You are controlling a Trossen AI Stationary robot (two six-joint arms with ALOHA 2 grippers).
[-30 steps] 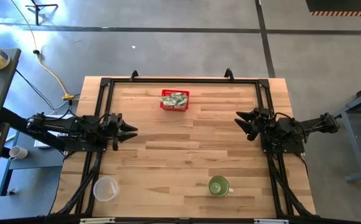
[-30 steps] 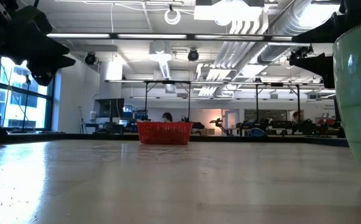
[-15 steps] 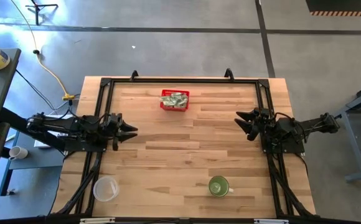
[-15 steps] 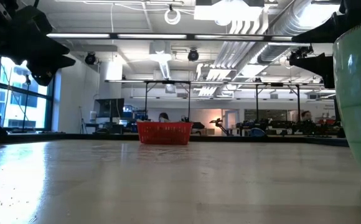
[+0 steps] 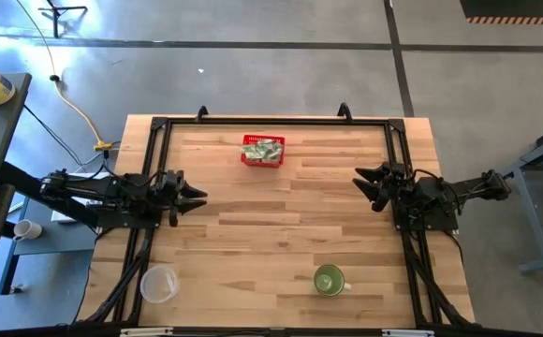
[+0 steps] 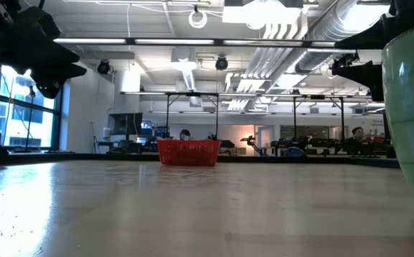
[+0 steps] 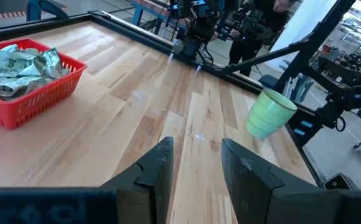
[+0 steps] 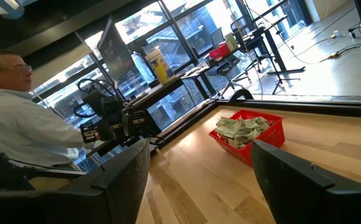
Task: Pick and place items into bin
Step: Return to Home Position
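Note:
The red bin (image 5: pixel 263 151) stands on the table near the far edge, and the crumpled pale green-and-white items (image 7: pixel 14 65) lie heaped inside it (image 8: pixel 241 130). My left gripper (image 5: pixel 199 197) hangs open above the table's left side, pointing toward the middle, nothing between its fingers (image 7: pixel 196 165). My right gripper (image 5: pixel 359 181) hangs open above the right side, pointing inward, also with nothing in it (image 8: pixel 199 168). Both are well away from the bin (image 6: pixel 188 152).
A green cup (image 5: pixel 329 279) stands near the front edge right of the middle, and a clear plastic cup (image 5: pixel 158 284) at the front left. A black frame (image 5: pixel 271 122) runs along the table's edges. A person (image 8: pixel 25 124) sits beyond the left side.

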